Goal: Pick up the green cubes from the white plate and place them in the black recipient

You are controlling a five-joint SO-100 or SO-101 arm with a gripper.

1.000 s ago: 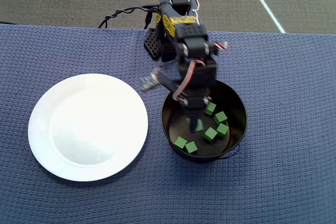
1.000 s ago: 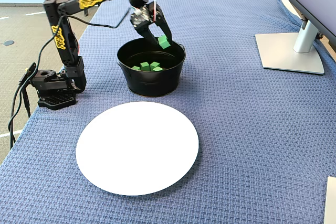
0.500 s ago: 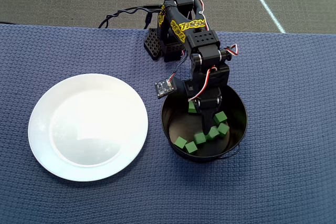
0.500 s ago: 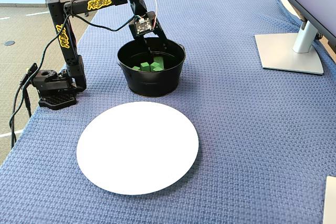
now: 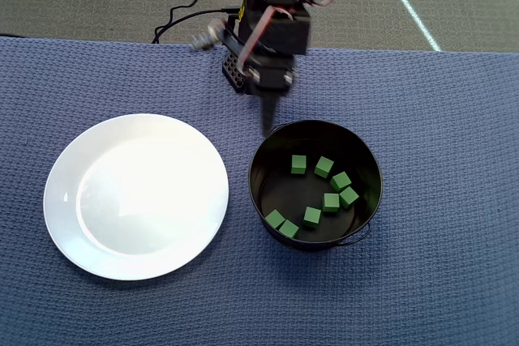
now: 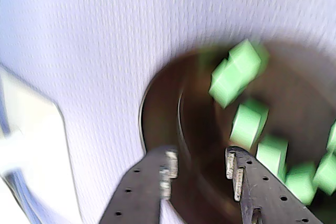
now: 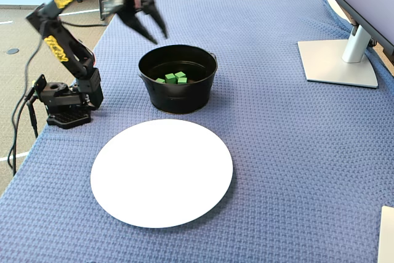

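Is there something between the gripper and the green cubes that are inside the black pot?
Nothing visible blocks them. The gripper hangs open and empty over the near rim of the black pot, which has no lid. The green cubes lie loose on its floor. The white plate is empty.

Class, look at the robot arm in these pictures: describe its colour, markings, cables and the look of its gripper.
The arm is black with yellow lettering on its links. Red and white wires loop along it, and a black cable trails from its base. The gripper has two dark flat fingers dotted with small holes.
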